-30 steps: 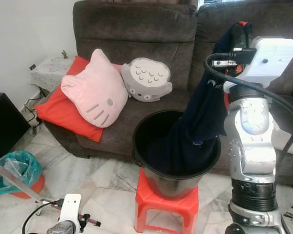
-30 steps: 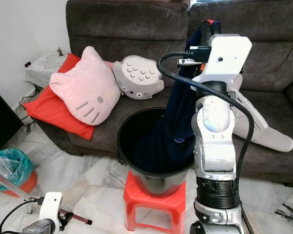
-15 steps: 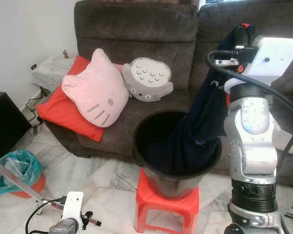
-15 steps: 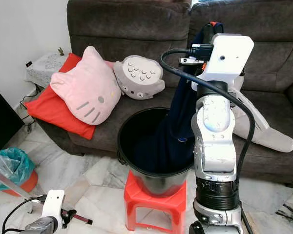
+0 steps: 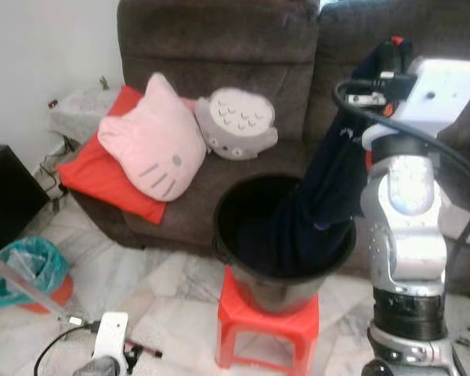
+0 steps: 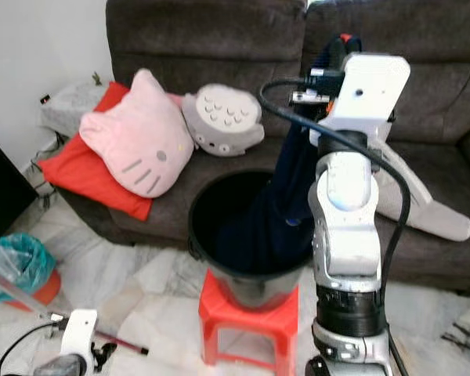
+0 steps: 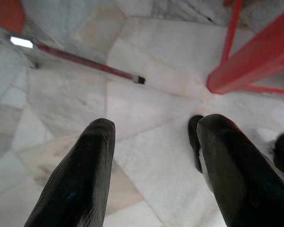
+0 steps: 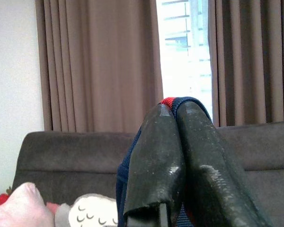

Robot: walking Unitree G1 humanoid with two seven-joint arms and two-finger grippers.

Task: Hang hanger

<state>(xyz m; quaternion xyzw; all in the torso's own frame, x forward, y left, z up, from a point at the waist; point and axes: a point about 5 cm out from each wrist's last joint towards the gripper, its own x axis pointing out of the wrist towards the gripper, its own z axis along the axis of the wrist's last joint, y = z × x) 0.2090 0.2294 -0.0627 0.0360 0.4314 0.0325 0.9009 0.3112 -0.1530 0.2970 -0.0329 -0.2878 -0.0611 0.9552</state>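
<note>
My right gripper is raised high in front of the sofa, shut on the top of a navy garment. A small red piece shows at the pinch. The garment hangs down from the gripper into a black bucket, where its lower part still lies. The bucket stands on a red stool. My left gripper hangs low over the marble floor, open with nothing between its fingers.
A dark brown sofa behind the bucket carries a pink cat cushion, a grey owl cushion and a red cushion. A teal-lined bin, a black cabinet and a thin rod are at the left.
The view has shifted slightly and gone a little blurred. My right gripper still holds the navy garment at about the same height; the left arm stays low.
</note>
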